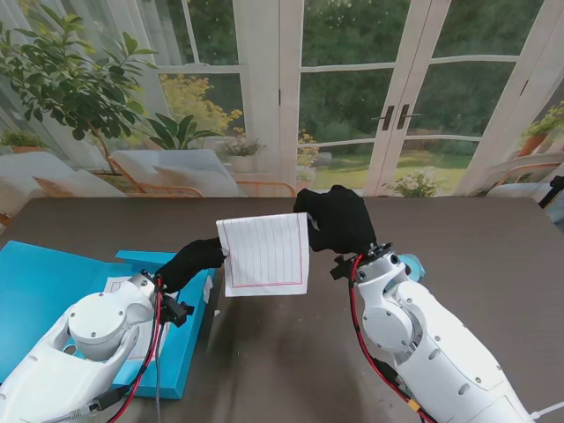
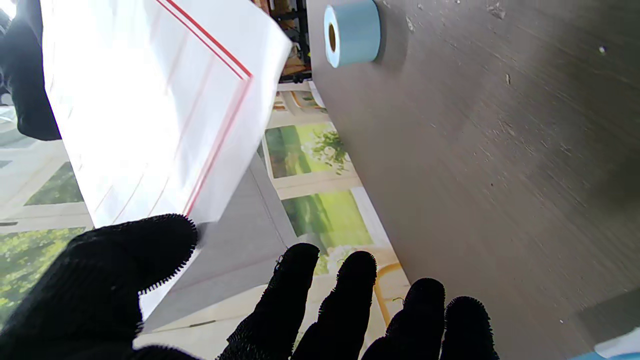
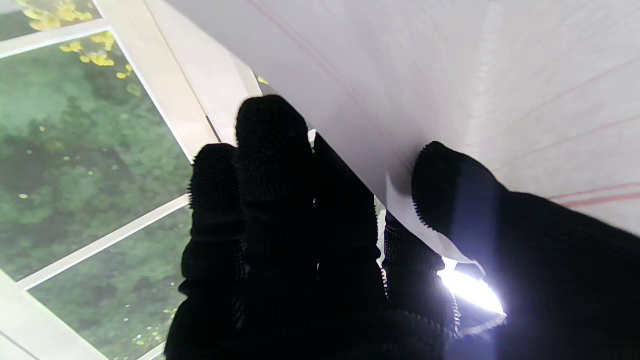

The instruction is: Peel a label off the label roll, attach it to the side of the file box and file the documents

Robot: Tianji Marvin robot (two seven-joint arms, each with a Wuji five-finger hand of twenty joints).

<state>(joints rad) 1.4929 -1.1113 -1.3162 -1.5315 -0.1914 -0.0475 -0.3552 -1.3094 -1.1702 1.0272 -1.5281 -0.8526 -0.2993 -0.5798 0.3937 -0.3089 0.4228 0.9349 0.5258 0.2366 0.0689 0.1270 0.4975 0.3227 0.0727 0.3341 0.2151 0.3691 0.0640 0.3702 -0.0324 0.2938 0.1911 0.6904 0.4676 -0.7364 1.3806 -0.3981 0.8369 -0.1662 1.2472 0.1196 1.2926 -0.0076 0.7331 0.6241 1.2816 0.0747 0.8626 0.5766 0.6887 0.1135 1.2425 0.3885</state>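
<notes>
A white lined sheet with a red border [image 1: 264, 254] hangs in the air over the dark table's middle. My right hand [image 1: 337, 220] pinches its far right corner; in the right wrist view the thumb [image 3: 450, 200] presses one face of the sheet [image 3: 450, 75] and the fingers [image 3: 270, 165] back the other. My left hand [image 1: 196, 258] reaches the sheet's left edge. Its thumb [image 2: 115, 270] lies against a corner of the sheet [image 2: 145, 110], and the fingers [image 2: 350, 295] are spread, apart from the paper. The blue file box [image 1: 40, 282] lies at the left.
The light blue label roll [image 2: 352, 32] rests on its flat end on the table, right of the sheet and half hidden behind my right wrist [image 1: 412, 264]. A small white patch [image 1: 208, 289] shows on the box's right side. Dark table [image 1: 493, 238] stretches to the right.
</notes>
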